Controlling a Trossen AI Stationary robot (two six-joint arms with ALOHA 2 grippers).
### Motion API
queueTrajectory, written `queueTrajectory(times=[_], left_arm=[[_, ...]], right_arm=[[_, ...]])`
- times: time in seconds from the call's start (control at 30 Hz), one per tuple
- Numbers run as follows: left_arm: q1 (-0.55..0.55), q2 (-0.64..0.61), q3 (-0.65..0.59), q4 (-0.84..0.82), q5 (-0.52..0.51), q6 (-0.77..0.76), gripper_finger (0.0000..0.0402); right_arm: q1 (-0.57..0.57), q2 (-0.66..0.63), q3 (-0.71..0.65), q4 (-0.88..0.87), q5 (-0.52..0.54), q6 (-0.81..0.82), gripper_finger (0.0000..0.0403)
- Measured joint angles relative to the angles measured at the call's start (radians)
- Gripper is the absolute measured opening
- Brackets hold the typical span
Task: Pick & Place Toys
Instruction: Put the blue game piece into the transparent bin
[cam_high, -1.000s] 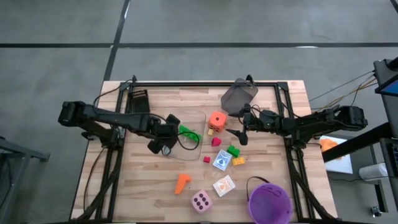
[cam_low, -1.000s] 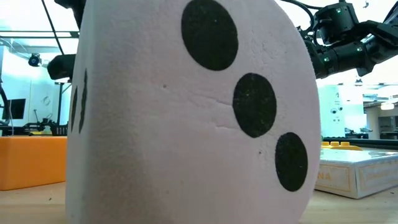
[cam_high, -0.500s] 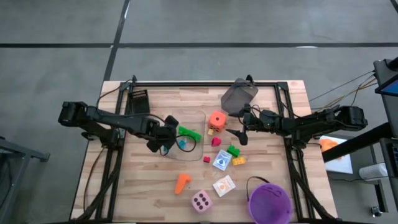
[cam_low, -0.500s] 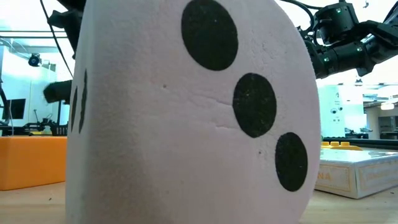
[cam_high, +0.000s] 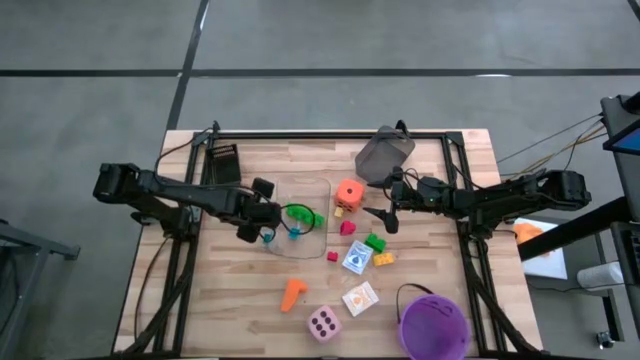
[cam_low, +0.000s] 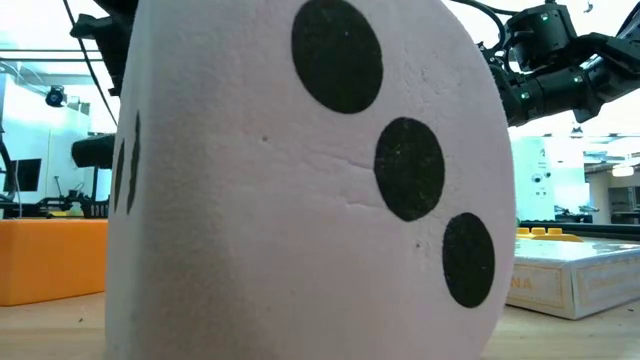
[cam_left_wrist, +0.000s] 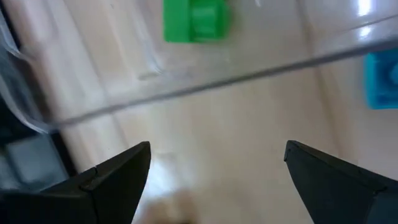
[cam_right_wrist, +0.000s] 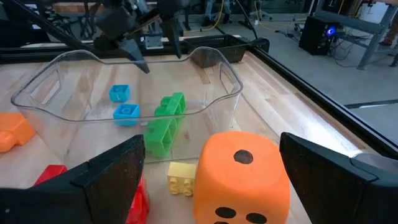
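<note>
A clear tray (cam_high: 312, 240) in the table's middle holds a green brick (cam_high: 302, 215) and one teal brick; another teal brick lies just outside its left rim. My left gripper (cam_high: 254, 211) hovers open over the tray's left rim (cam_left_wrist: 205, 81); nothing is between its fingers. My right gripper (cam_high: 385, 216) stands open right of the tray, aimed at the orange dotted die (cam_right_wrist: 244, 174), apart from it in the high view. On the wood lie a yellow brick (cam_high: 384, 259), a green brick (cam_high: 375, 241), red pieces (cam_high: 347, 228), two picture cards (cam_high: 357, 257), an orange peg (cam_high: 292, 292) and a pink die (cam_high: 323, 323).
A grey bin (cam_high: 383, 155) stands at the far edge, behind my right gripper. A purple bucket (cam_high: 432, 325) sits at the near right corner. The pink die (cam_low: 310, 180) fills most of the low view. Black frame rails run along the table's left, right and far sides.
My left gripper has drawn back a little from over the tray toward the table's left edge, sunk slightly and rolled about its own axis, staying open. My right arm has kept still.
</note>
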Motion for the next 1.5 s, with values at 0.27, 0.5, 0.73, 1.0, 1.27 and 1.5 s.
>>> queueTrajectory(times=[0.27,0.5,0.73,1.0,1.27,1.5], left_arm=[[0.006,-0.044,-0.048,0.024,0.255,-0.225,0.0372],[-0.002,-0.05,-0.162,0.218,0.42,-0.347,0.0372],[-0.003,-0.051,-0.179,0.291,0.433,-0.352,0.0372],[-0.003,-0.022,-0.194,0.324,0.451,-0.371,0.0372],[-0.005,-0.015,-0.21,0.342,0.424,-0.418,0.0349],[-0.005,-0.016,-0.209,0.354,0.404,-0.423,0.0233]], right_arm=[[0.0,0.0,0.0,0.0,0.0,0.0,0.0368],[0.0,0.0,0.0,0.0,0.0,0.0,0.0368],[0.0,0.0,0.0,0.001,0.0,0.0,0.0368],[0.0,0.0,0.0,0.0,0.0,0.0,0.0368],[0.0,0.0,0.0,0.001,0.0,0.0,0.0368],[0.0,0.0,0.0,0.0,0.0,0.001,0.0368]])
